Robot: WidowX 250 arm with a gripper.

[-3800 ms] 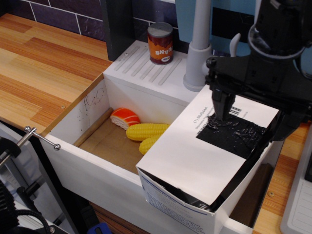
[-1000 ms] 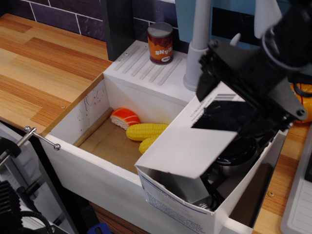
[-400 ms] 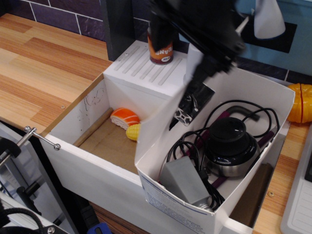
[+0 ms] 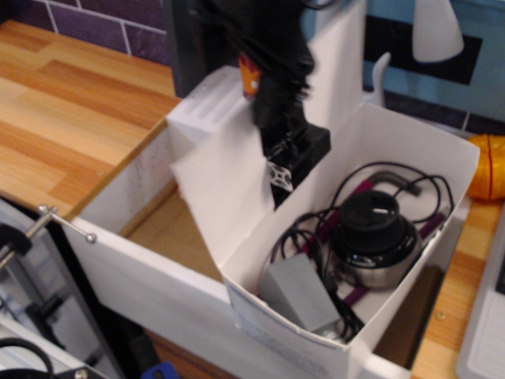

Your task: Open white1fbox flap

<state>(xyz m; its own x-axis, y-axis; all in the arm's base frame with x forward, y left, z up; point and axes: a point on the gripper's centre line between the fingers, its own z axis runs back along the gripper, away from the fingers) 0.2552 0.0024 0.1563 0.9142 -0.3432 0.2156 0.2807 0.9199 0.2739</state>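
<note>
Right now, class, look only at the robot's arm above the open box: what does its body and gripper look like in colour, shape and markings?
The arm is black, bulky and motion-blurred. Its gripper ends in a blocky black piece bearing a small white patch with a black pattern. No cables or other markings can be made out on it.

Motion-blurred gripper (image 4: pixel 288 158), fingers indistinct, soup can (image 4: pixel 251 75) mostly hidden, flap (image 4: pixel 229 185) hiding sink interior

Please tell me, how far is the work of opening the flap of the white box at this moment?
Mostly done: the flap of the white box stands swung up and over to the left, and the black device, cables and grey adapter inside are exposed. In hand: the gripper is at the flap's upper edge; the blur hides its jaws. Left: letting go and pulling away.
</note>
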